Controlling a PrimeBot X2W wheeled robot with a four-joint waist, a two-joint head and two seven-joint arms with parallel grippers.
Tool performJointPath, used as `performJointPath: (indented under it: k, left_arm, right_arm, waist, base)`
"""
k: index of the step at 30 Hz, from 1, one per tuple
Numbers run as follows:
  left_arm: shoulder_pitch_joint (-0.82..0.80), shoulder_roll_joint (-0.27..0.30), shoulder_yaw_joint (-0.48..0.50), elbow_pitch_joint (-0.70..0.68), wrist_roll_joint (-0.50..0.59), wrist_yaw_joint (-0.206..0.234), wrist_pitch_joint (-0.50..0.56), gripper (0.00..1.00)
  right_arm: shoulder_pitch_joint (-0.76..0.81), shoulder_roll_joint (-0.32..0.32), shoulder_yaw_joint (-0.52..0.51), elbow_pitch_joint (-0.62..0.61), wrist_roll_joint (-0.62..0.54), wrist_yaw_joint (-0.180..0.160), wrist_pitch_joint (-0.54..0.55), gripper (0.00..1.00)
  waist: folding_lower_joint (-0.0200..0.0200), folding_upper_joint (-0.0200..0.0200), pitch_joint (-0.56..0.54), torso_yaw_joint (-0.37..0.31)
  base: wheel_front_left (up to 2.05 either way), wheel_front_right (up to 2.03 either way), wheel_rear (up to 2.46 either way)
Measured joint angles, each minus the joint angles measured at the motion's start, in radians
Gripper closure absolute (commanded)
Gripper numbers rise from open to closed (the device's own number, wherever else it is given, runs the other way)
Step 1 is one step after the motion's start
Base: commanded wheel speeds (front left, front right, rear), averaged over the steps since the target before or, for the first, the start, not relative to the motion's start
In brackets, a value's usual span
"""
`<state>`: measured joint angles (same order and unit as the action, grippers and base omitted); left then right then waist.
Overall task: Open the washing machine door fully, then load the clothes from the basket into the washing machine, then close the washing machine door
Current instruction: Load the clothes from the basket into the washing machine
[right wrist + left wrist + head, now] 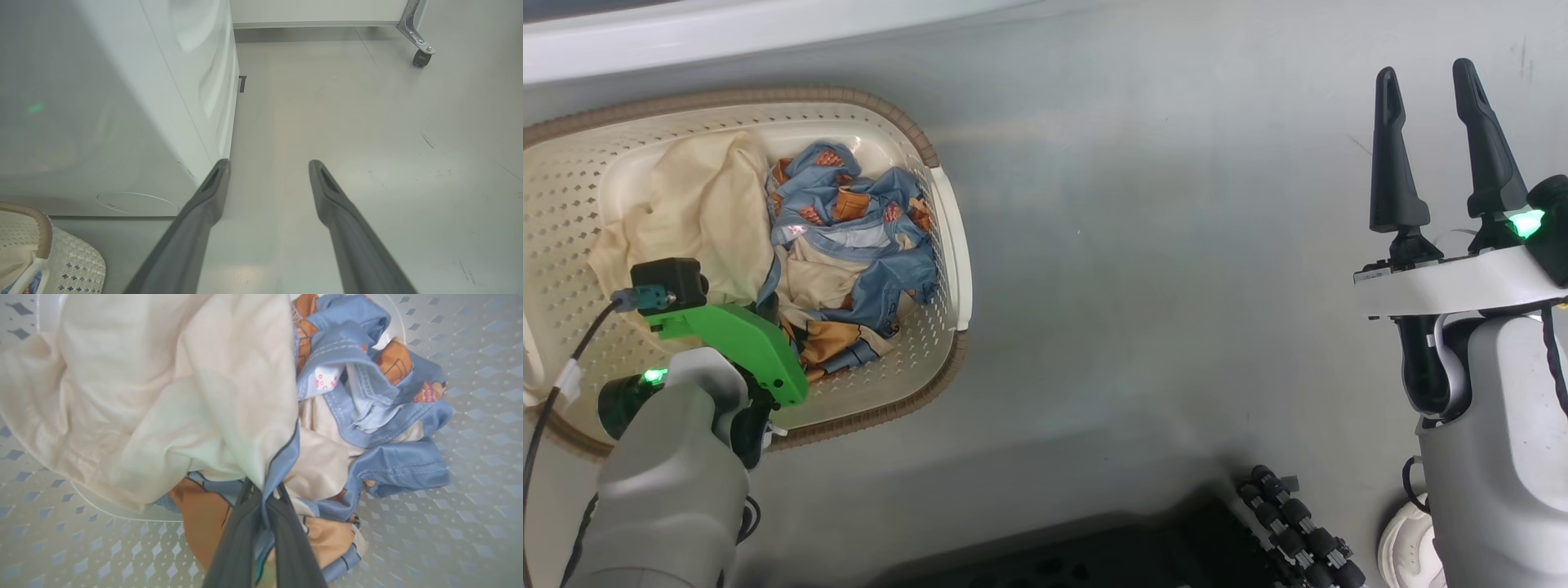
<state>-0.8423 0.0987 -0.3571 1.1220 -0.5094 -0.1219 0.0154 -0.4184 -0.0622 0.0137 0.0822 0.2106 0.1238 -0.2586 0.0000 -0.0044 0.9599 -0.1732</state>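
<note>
The cream perforated basket point(947, 245) with a brown rim sits on the floor at the left. The clothes point(849, 237) lie in it: crumpled light-blue printed garments and a plain cream cloth point(698, 216). My left arm, with its green wrist piece point(735, 335), reaches down into the basket. The left gripper point(263, 492) is shut on the clothes, pinching a blue garment edge next to the cream cloth point(171, 396). My right gripper point(1437, 147) stands open over bare floor at the right, holding nothing. The white washing machine point(122, 102) shows its side in the right wrist view. The washing machine door is out of view.
Grey floor point(1160, 286) stretches between the basket and my right arm. A caster wheel on a metal leg point(421, 57) stands far off by a white wall. A corner of the basket point(61, 261) lies beside the machine's base. Dark robot parts point(1290, 531) sit at the bottom edge.
</note>
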Motion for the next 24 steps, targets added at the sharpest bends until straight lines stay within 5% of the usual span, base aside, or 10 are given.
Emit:
performJointPath:
  k: [24]
  left_arm:
    - [0.117, -0.047, -0.03, 0.015, -0.023, 0.0, -0.172, 1.0]
  right_arm:
    - [0.033, -0.002, -0.006, 0.058, 0.0, 0.0, 0.0, 0.0]
  waist:
    - [0.0, 0.0, -0.218, 0.042]
  base:
    - [0.0, 0.0, 0.0]
